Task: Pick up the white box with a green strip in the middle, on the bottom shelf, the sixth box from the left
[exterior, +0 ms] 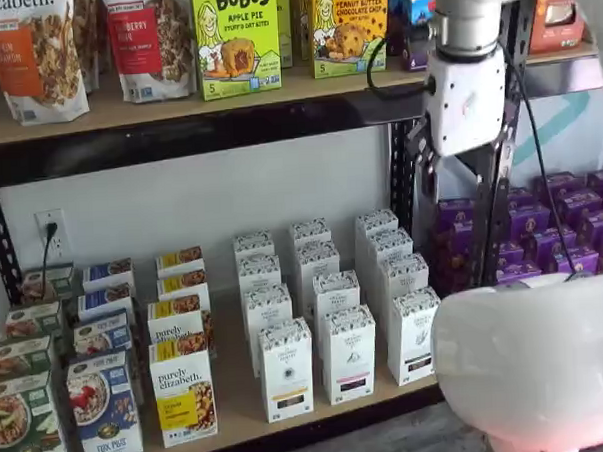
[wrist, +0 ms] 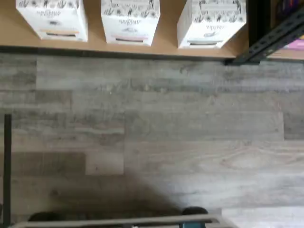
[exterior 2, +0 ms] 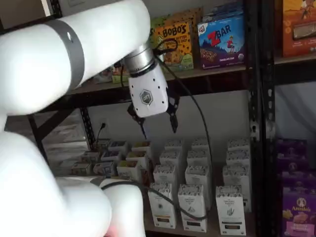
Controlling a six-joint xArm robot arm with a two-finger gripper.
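We find the white box [exterior: 413, 335] upright at the front of the bottom shelf [exterior: 239, 409], heading the right-hand column of three columns of like white cartons; its front carries a short dark strip low down. In a shelf view it sits front right [exterior 2: 230, 209], next to a black upright [exterior 2: 253, 123]. In the wrist view we see three white cartons along the shelf edge; the one [wrist: 211, 23] nearest the black upright [wrist: 270, 40] we take for the same box, with grey plank floor [wrist: 152, 133] before it. To its left stand two more front cartons [exterior: 348, 352], then the yellow-labelled "purely elizabeth" boxes [exterior: 183, 395]. Purple boxes [exterior: 572, 224] fill the next bay.

The gripper [exterior 2: 157, 129] hangs well above the white cartons, touching nothing; its black fingers stand spread with a plain gap, holding nothing.
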